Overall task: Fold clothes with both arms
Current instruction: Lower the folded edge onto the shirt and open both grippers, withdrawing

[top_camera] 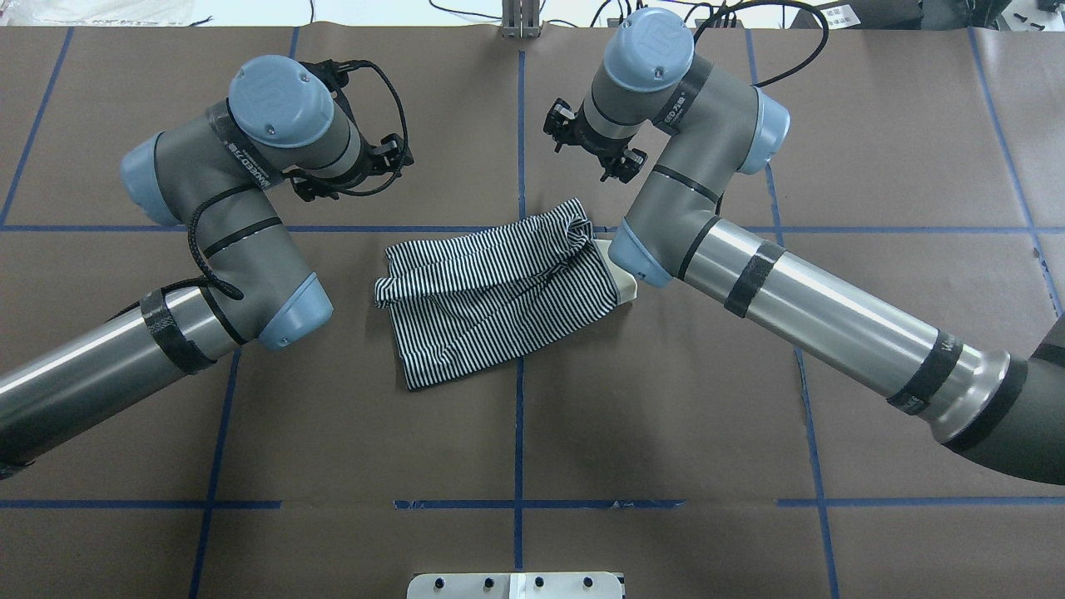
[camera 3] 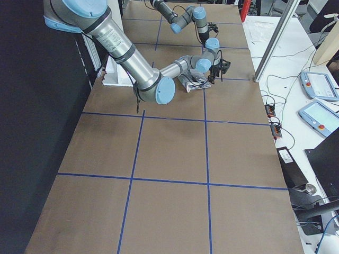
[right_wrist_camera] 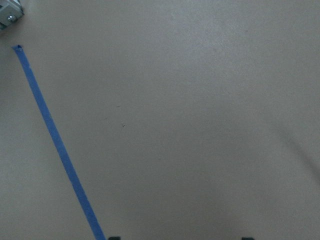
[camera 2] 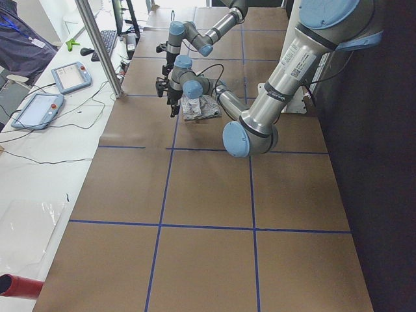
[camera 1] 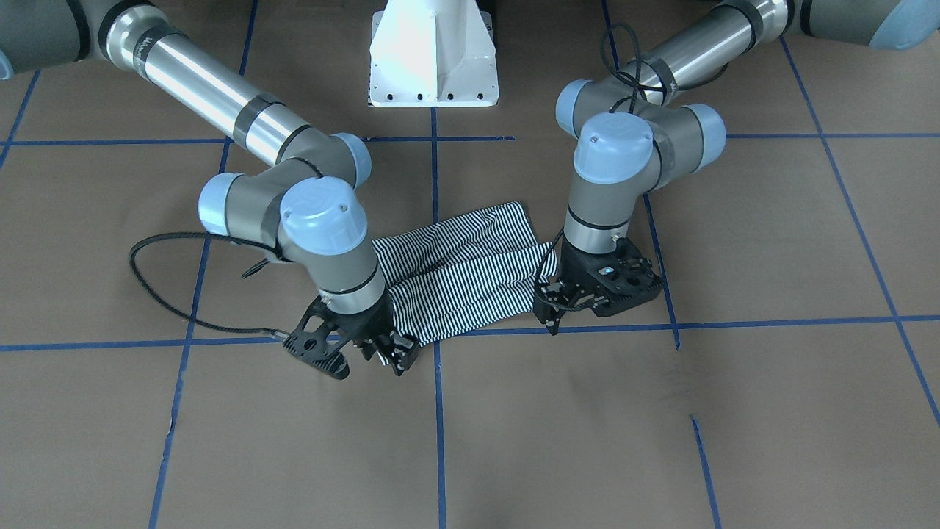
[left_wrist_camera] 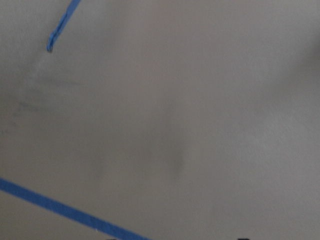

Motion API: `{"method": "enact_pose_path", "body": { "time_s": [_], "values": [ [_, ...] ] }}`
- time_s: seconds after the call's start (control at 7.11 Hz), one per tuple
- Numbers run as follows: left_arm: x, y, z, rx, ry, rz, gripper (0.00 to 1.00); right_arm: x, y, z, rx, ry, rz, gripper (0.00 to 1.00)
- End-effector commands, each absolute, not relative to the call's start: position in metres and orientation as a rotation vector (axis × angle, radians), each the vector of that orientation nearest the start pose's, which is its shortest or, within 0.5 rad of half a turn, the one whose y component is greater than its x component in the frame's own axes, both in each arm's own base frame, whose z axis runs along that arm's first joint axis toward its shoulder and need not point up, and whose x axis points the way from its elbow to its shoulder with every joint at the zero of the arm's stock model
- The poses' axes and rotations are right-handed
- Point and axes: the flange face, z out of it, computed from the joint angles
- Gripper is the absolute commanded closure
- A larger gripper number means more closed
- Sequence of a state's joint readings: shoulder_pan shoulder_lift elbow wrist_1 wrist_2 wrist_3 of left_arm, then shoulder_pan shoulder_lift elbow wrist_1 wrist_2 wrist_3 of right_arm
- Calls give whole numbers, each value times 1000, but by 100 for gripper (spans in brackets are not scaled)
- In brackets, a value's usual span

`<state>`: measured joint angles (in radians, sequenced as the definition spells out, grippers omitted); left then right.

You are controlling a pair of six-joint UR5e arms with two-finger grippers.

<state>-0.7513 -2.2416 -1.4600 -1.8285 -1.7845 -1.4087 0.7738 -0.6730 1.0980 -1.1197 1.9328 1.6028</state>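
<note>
- Polo shirt lies at centre of the overhead frame, flat on the tabletop, folded to a compact striped block. Cream collar peeks out at its right edge.
- Left arm and right arm bend in symmetrically, with the wrists just above the shirt's upper edge. My reading: posed to work both ends of one edge together.
- Left gripper: fingers parted, nothing held. Its wrist view shows only bare tabletop and blue tape.
- Right gripper: likewise parted and empty. It sits close beside a shirt corner in the front view; contact not resolvable.
- Judgement: fold looks nearly complete.
</note>
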Motion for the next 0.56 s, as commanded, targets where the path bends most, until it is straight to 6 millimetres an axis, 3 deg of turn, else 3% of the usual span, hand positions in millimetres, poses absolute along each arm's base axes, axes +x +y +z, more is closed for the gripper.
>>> {"method": "enact_pose_path", "body": {
  "time_s": [0.0, 0.14, 0.28, 0.42],
  "values": [
    [444, -557, 269, 140, 898, -468, 0, -470, -661, 262, -13, -965, 487, 0],
    [447, -519, 258, 63, 956, -507, 0, -439, -656, 283, 15, -931, 413, 0],
    [472, -487, 244, -12, 984, -543, 0, -421, -657, 290, 29, -886, 368, 0],
    [514, -448, 238, -58, 983, -531, 0, -417, -659, 291, 37, -874, 350, 0]
  ]
}}
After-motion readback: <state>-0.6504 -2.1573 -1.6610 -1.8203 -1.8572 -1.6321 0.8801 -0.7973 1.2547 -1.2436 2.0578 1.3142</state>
